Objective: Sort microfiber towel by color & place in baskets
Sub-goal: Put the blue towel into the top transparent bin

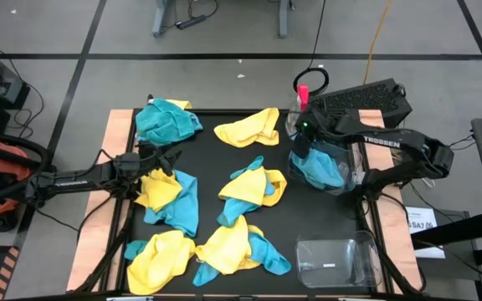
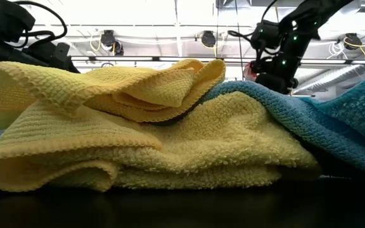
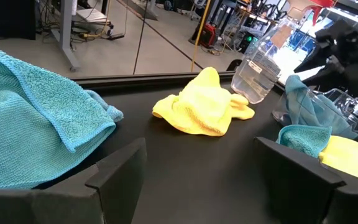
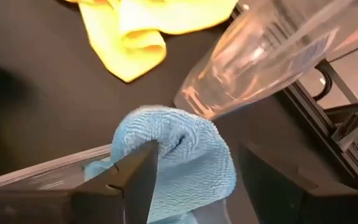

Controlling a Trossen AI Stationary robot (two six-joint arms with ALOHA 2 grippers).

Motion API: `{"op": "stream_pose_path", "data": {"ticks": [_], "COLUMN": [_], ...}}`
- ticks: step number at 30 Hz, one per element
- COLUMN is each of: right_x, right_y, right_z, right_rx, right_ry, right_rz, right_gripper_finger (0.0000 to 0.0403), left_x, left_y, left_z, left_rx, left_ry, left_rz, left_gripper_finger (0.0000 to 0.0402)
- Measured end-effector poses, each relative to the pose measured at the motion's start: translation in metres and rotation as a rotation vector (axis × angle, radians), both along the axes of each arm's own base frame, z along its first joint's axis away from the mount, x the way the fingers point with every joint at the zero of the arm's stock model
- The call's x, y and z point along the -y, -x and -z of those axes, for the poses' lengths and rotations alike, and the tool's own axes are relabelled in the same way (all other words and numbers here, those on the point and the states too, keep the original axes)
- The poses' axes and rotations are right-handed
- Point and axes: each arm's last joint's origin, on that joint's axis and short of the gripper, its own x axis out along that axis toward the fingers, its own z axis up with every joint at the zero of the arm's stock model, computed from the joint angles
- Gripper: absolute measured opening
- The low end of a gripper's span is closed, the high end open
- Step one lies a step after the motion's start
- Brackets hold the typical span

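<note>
Yellow and blue microfiber towels lie loose on the black mat: a blue one (image 1: pixel 167 121), a yellow one (image 1: pixel 249 127), and mixed heaps (image 1: pixel 253 186) (image 1: pixel 170 194) (image 1: pixel 224 249). A clear basket (image 1: pixel 351 160) at the right holds a blue towel (image 1: pixel 316 169). My right gripper (image 4: pixel 197 171) (image 1: pixel 303 149) hangs open over that basket's far left corner, pointing steeply down, with the towel's raised hump (image 4: pixel 179 155) between its fingers. A second clear basket (image 1: pixel 333 261) stands near the front right. My left gripper (image 3: pixel 207 168) (image 1: pixel 164 159) waits open at the mat's left edge. My right gripper stands open around the blue towel's hump (image 4: pixel 166 134), which rises right beside one finger (image 4: pixel 135 177). I cannot tell whether that finger touches the cloth. The rest of the towel lies in the basket, over its rim (image 4: pixel 42 171).
A clear spray bottle (image 1: pixel 298 109) (image 4: pixel 272 50) with a pink top stands just beyond the filled basket, close to my right gripper. In the low view a yellow towel (image 2: pixel 138 126) and a blue one (image 2: pixel 341 120) fill the foreground. Bare mat lies between the heaps and the baskets.
</note>
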Motion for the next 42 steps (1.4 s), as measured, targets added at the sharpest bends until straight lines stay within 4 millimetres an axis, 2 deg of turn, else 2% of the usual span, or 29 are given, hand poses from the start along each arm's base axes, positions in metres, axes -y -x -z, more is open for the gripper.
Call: {"op": "stream_pose_path", "data": {"ticks": [4, 10, 12, 26, 32, 42], "right_x": [0.004, 0.004, 0.003, -0.016, -0.019, -0.015], "right_y": [0.000, -0.001, 0.000, 0.027, 0.031, 0.026], "right_z": [0.002, 0.002, 0.001, -0.031, -0.030, -0.026], "right_rx": [0.015, 0.013, 0.010, 0.070, 0.017, -0.007], "right_ry": [-0.025, -0.035, -0.032, 0.007, 0.002, 0.017], "right_rz": [-0.023, -0.058, -0.064, -0.077, -0.120, -0.155], "right_gripper_finger": [0.0168, 0.0036, 0.0012, 0.0004, 0.0004, 0.0004], "left_x": [0.000, 0.000, 0.000, 0.000, 0.000, 0.000], "left_y": [0.000, 0.000, 0.000, 0.000, 0.000, 0.000], "left_z": [0.000, 0.000, 0.000, 0.000, 0.000, 0.000], "left_rx": [0.000, 0.000, 0.000, 0.000, 0.000, 0.000], "left_ry": [0.000, 0.000, 0.000, 0.000, 0.000, 0.000], "left_rz": [0.000, -0.001, 0.000, -0.001, 0.000, 0.000], "left_gripper_finger": [0.0299, 0.0299, 0.0299, 0.0299, 0.0299, 0.0299]}}
